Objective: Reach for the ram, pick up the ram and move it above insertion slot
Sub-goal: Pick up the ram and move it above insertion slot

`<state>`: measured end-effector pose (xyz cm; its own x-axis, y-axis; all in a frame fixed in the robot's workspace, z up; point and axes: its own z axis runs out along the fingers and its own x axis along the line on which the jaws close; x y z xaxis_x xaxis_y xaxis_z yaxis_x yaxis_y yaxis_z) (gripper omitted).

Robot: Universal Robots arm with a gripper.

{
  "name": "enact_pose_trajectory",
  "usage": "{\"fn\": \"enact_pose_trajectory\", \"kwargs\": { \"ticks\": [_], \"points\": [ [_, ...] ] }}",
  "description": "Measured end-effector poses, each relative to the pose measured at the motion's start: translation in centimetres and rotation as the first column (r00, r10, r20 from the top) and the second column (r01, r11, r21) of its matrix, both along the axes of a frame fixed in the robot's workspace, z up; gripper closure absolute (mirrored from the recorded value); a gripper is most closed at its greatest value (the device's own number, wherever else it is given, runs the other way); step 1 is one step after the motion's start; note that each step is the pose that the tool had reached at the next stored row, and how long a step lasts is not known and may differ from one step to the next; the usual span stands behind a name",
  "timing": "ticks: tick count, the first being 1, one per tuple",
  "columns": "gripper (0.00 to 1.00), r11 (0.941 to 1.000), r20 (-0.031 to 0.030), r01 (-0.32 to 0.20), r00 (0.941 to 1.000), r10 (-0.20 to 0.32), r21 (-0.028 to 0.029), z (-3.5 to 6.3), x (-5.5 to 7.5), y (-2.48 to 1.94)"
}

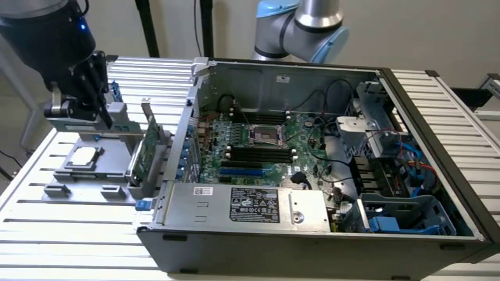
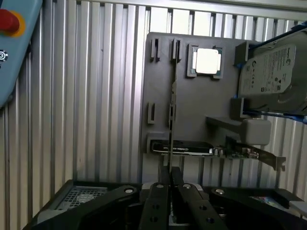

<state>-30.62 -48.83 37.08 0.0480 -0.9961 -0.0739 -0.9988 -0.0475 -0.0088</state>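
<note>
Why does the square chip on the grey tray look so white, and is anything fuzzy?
Wrist view: light glares off the square chip, washing out its top; the gripper, closest to the lens, looks soft. Exterior view: even light, and the computer case casts soft shadows inside itself.

In the exterior view the arm's dark wrist (image 1: 47, 35) runs off the top left corner, and the claw (image 1: 74, 111) sits against the grey fixture tray (image 1: 86, 175), hiding whatever lies under it. The second arm's elbow (image 1: 308, 29) is cut by the top edge. The computer case (image 1: 312, 246) loses its right corner to the frame edge.

In the wrist view the ram (image 2: 171, 120) shows edge-on as a thin dark line, its chips too small to tell. The hard drive (image 2: 273, 76) and the red button (image 2: 8, 21) are both cropped. The expansion card (image 2: 192, 148) is seen edge-on, its label unreadable.
</note>
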Motion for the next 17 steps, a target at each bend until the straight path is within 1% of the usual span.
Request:
{"fn": "enact_pose_trajectory", "kwargs": {
  "ticks": [4,9,13,17],
  "points": [
    [0.87,1.0000,0.0000,0.000,1.0000,0.000,0.0068,0.79,1.3,0.05],
    [0.87,0.9999,0.0000,0.000,1.0000,0.000,0.0151,1.25,3.0,0.16],
    [0.87,0.9998,0.0001,0.000,1.0000,0.000,0.0197,1.39,4.5,0.28],
    [0.87,0.9997,0.0000,0.000,1.0000,0.000,0.0228,1.45,6.1,0.43]
  ]
}}
